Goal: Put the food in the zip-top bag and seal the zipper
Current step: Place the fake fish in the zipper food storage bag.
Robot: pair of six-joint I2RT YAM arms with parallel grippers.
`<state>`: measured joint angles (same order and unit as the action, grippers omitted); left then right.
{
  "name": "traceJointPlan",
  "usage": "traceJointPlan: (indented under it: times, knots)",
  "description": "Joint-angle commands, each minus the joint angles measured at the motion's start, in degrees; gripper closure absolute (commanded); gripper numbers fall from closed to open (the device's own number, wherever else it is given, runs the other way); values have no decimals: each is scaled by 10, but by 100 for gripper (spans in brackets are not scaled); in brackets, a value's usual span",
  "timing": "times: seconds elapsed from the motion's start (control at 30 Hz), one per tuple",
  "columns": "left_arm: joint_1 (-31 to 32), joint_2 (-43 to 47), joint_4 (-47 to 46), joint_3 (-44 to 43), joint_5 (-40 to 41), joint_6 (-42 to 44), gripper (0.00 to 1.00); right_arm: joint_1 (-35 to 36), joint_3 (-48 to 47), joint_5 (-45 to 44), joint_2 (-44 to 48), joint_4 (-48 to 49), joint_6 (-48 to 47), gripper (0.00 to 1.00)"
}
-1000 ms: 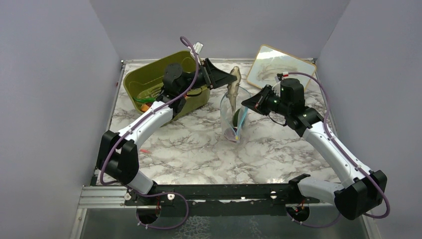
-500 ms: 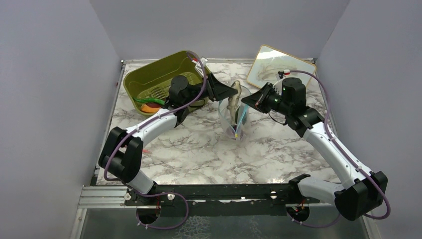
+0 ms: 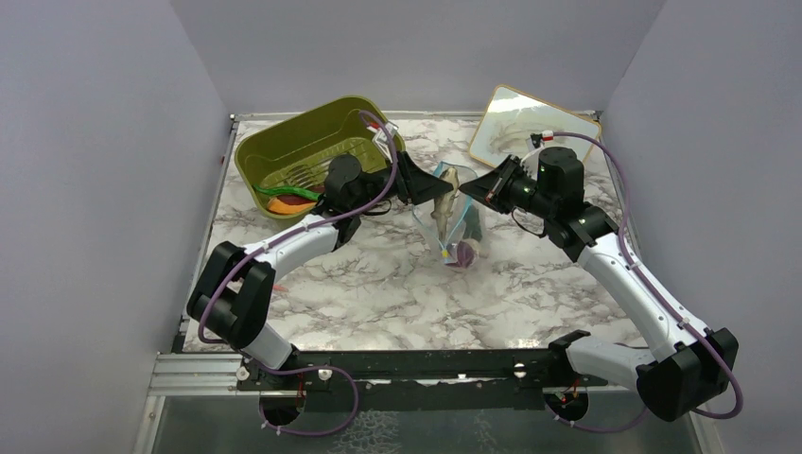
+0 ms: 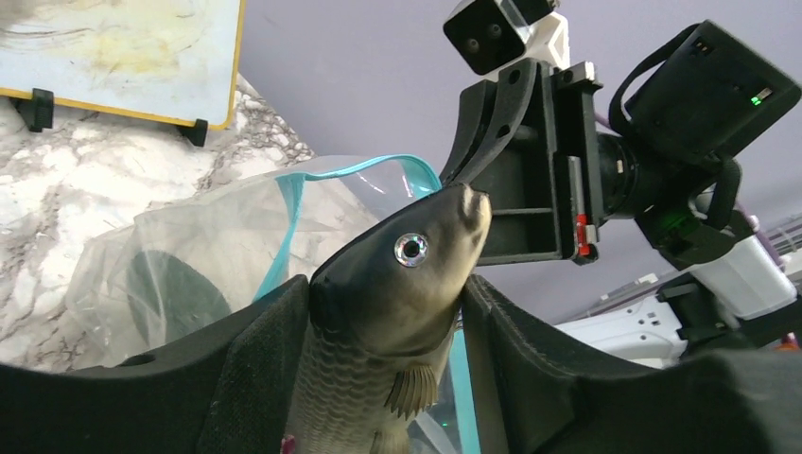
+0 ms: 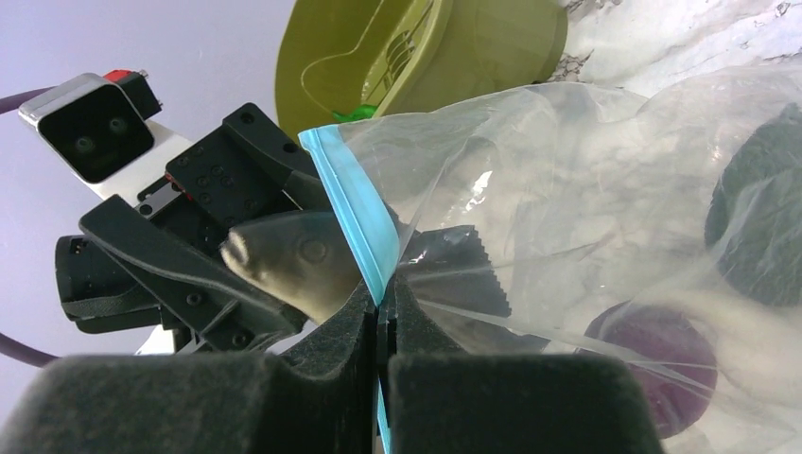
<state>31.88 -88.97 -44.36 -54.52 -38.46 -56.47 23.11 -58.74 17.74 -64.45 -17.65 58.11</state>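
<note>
My left gripper (image 3: 437,188) (image 4: 378,331) is shut on a grey-brown toy fish (image 4: 397,312) (image 3: 446,194), its head at the mouth of the clear zip-top bag (image 3: 454,227) (image 4: 189,255). My right gripper (image 3: 476,192) (image 5: 381,307) is shut on the bag's light blue zipper strip (image 5: 350,213) (image 4: 312,184) and holds the mouth up. Inside the bag lie a pink-purple onion (image 5: 653,364) (image 3: 463,253) and a dark green vegetable (image 5: 757,227) (image 4: 170,293). The fish (image 5: 293,260) shows just beside the strip in the right wrist view.
An olive-green tub (image 3: 307,151) (image 5: 416,57) stands at the back left with orange, dark red and green toy food (image 3: 284,199) in it. A framed marble-look board (image 3: 530,128) (image 4: 113,57) leans at the back right. A small red piece (image 3: 275,286) lies by the left arm.
The left gripper has carried the fish down to the bag's mouth. The bag has tilted and shifted right, with the onion now lower right. The tub is uncovered.
</note>
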Motion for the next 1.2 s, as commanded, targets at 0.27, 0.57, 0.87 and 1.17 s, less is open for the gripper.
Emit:
traceJointPlan:
  times: [0.27, 0.57, 0.87, 1.17]
  knots:
    - [-7, 86, 155, -35, 36, 147, 20, -3, 9, 6, 14, 39, -3, 99]
    - [-8, 109, 470, -120, 189, 340, 27, -3, 11, -8, 20, 44, -2, 99]
    - [-6, 65, 480, -136, 117, 334, 39, -3, 8, -6, 11, 55, -4, 99]
    - [-3, 64, 458, -148, 89, 308, 100, -3, 21, -21, 7, 54, -13, 99]
